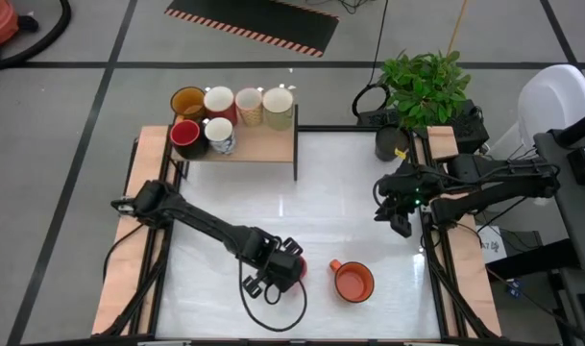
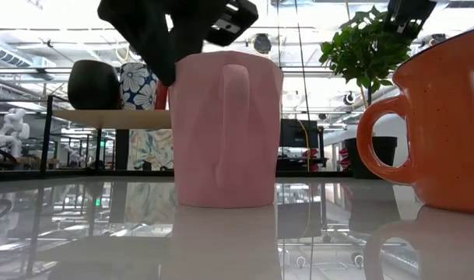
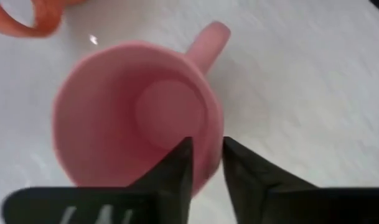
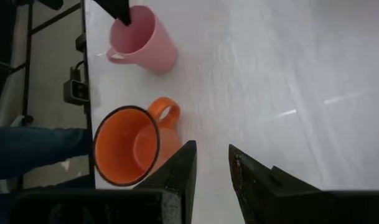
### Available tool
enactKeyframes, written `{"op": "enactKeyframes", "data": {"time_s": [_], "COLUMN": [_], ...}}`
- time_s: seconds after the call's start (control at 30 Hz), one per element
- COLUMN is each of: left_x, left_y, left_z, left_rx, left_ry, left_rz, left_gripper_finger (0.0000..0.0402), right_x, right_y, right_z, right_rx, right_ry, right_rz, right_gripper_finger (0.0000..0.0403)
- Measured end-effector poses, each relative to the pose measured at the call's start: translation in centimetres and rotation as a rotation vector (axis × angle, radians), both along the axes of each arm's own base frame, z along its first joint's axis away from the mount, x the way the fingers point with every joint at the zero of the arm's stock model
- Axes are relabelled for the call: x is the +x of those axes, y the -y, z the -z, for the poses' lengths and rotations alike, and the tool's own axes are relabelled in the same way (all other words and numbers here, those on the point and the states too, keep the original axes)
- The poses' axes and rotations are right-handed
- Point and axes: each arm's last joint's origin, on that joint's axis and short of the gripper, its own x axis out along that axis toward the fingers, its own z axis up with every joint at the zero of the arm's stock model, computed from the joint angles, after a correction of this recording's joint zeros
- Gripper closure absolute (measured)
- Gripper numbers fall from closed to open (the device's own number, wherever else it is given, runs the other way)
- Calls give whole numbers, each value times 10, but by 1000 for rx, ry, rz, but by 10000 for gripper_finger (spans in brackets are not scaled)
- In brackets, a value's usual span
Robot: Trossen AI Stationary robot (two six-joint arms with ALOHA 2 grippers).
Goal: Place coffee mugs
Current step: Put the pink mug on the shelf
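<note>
Left gripper [image 3: 206, 163] pinches the pink mug [image 3: 136, 112] by its rim, lower centre of the overhead frame. Right gripper [image 1: 396, 213], fingers slightly parted, hovers at mid-right clear of the orange mug [image 1: 352, 281].

Bright, even overhead lighting; glare streaks the white table [image 1: 311, 183]; the left wrist view is softly blurred.
</note>
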Motion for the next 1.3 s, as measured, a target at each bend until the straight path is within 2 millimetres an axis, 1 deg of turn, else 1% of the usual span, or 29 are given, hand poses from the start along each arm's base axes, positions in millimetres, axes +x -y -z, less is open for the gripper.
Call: {"op": "enactKeyframes", "data": {"time_s": [0.17, 0.27, 0.47, 0.7, 0.83, 0.93, 1.3], "left_x": [0, 1, 4, 7, 5, 4, -4], "left_y": [-4, -8, -15, -32, -42, -50, -91], "left_z": [0, -1, -1, -5, -9, -15, -46], "left_rx": [-25, -28, -34, -61, -63, -53, -86], "left_ry": [-27, -28, -36, -56, -77, -66, -6], "left_rz": [-15, -34, -96, -281, -357, -422, -733], "left_gripper_finger": [369, 389, 389, 389, 389, 389, 389], "right_x": [0, 0, 0, 0, 0, 0, 1], "right_y": [0, 1, 1, 1, 1, 2, 2], "right_z": [0, 0, 0, 0, 0, 0, 0], "right_rx": [-18, -24, -37, -41, -48, -58, -62], "right_ry": [2, 3, 4, 4, 6, 6, 7], "right_rz": [12, 17, 36, 38, 34, 51, 54], "right_gripper_finger": [326, 326, 326, 326, 326, 326, 326]}}
